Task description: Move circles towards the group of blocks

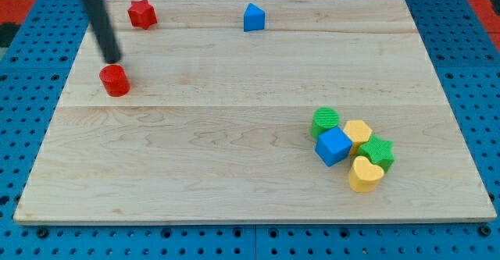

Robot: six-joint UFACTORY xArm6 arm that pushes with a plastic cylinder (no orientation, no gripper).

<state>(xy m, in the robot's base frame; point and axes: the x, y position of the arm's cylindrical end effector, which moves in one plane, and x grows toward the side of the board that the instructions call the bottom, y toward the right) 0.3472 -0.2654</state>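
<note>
A red circle block [115,80] lies at the view's left on the wooden board [234,158]. My tip [114,59] stands just above it toward the view's top, very close to its far edge. A green circle block [326,122] sits at the top left of a group at the view's lower right. That group also holds a blue cube [334,145], a yellow hexagon [358,132], a green star [377,151] and a yellow heart [364,174], all touching.
A red star [142,13] lies near the view's top left edge of the board. A blue block with a pointed top [253,17] lies at the view's top middle. Blue perforated table surrounds the board.
</note>
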